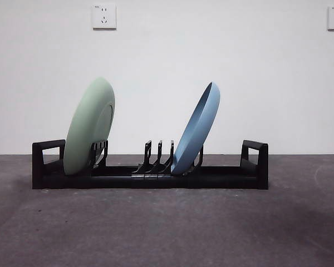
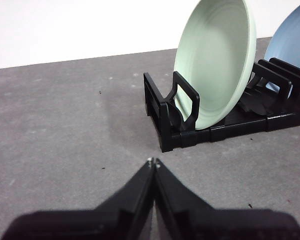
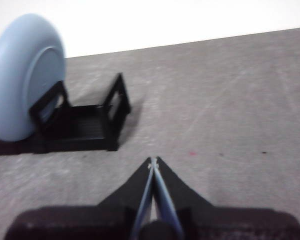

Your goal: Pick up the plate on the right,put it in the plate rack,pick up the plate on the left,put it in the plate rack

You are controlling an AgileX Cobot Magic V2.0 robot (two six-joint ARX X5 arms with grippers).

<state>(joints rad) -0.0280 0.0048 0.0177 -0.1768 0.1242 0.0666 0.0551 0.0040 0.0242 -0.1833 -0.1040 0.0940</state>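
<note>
2 plates (image 1: 90,127) upright in plate rack (image 1: 211,177)

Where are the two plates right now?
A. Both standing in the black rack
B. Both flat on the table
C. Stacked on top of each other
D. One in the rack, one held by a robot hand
A. The green plate and the blue plate both stand tilted between the prongs of the black rack, apart from each other, and no hand touches them.
</note>
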